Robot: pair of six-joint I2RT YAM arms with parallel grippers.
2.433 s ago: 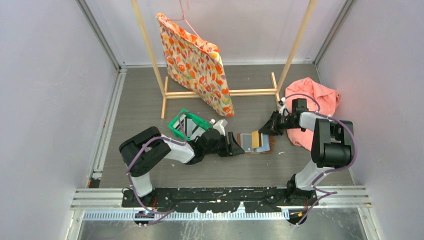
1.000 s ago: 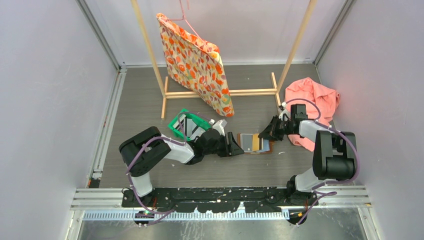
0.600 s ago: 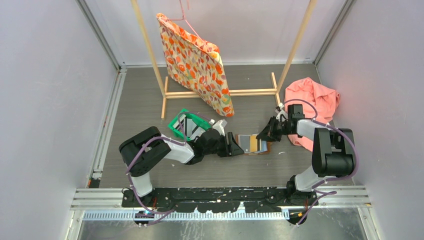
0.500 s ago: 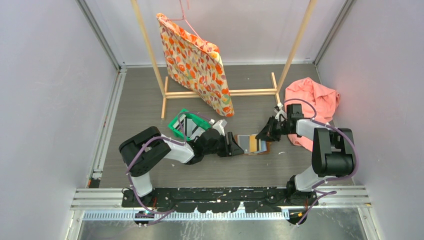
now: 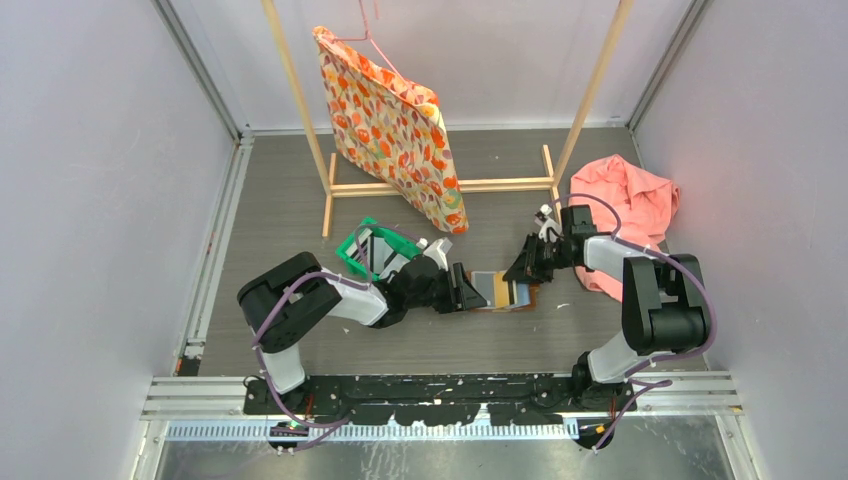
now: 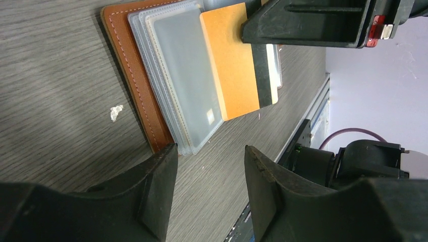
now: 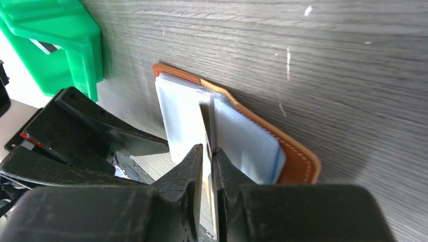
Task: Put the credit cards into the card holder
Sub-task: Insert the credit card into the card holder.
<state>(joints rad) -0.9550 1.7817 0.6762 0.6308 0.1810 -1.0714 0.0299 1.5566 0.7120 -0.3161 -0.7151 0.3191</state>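
Our right pincer [image 7: 206, 151] pinches the gold card [image 6: 233, 60] over the open card holder [image 6: 132, 80]; our left pincer [image 6: 209, 161], spread, sits at its nine o'clock.

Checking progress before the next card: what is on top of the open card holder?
Clear plastic sleeves fan across the card holder, and a gold-yellow card lies over them, pinched by the right gripper. Anything beneath the sleeves and card is covered.

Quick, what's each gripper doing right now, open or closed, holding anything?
Left gripper: open, empty, at the card holder's edge.
Right gripper: closed on the orange credit card.
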